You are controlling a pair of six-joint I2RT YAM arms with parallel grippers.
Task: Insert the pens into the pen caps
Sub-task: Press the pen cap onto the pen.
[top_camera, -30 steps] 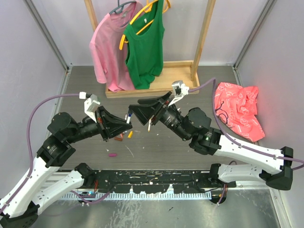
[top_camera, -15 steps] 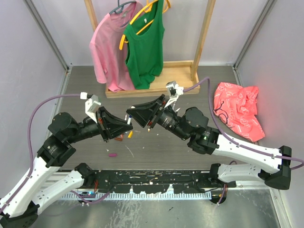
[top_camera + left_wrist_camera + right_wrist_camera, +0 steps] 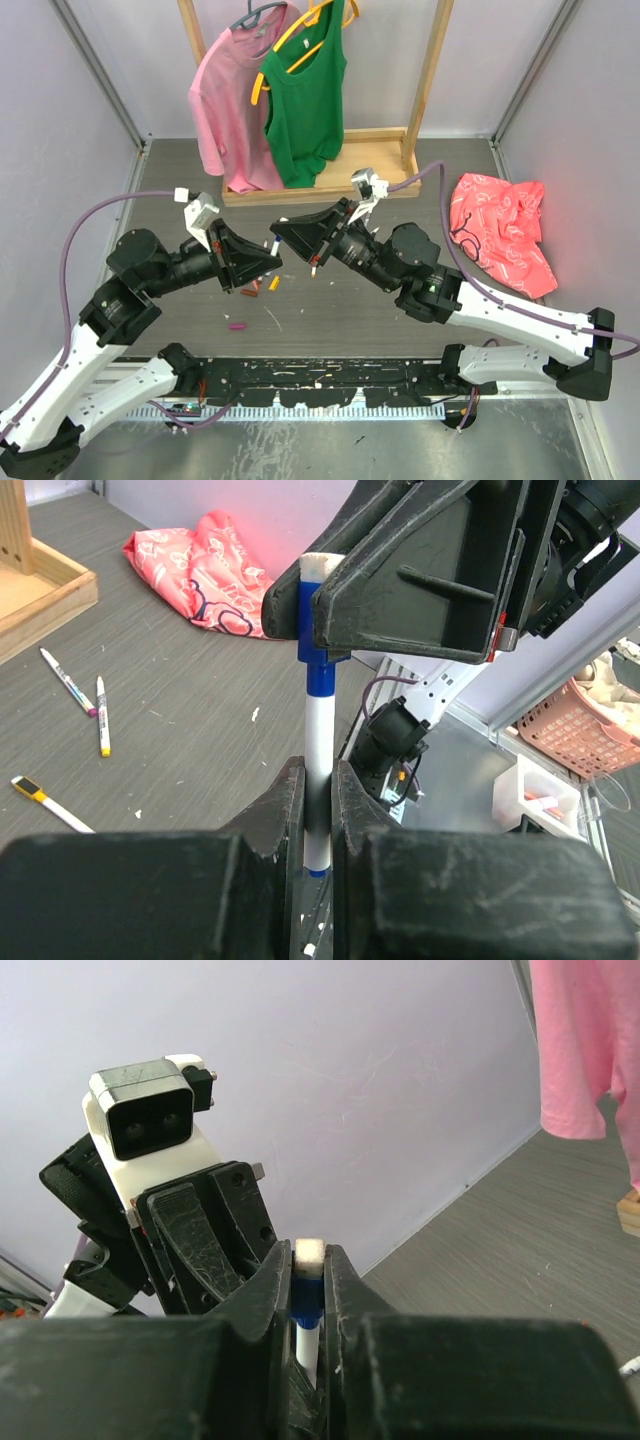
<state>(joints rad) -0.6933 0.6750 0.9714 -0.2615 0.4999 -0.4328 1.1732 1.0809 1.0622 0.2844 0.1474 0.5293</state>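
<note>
Overall light: bright, even and diffuse, from above; colours read clearly in all three views.
Shadows: soft and faint on the grey table (image 3: 330, 310), with no hard edges.
Glare: mild sheen on the lilac wall (image 3: 350, 1080); the red cloth (image 3: 200, 570) throws a pink tint on the wall behind it.
Focus: top view sharp throughout; in the left wrist view the near black fingers (image 3: 150, 900) are blurred and the white pen (image 3: 318, 740) is crisp.
Distortion: slight wide-angle bowing at the top view's edges.

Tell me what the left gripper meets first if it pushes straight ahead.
Most likely the right gripper, directly ahead and shut on the blue cap at the end of the held pen.
</note>
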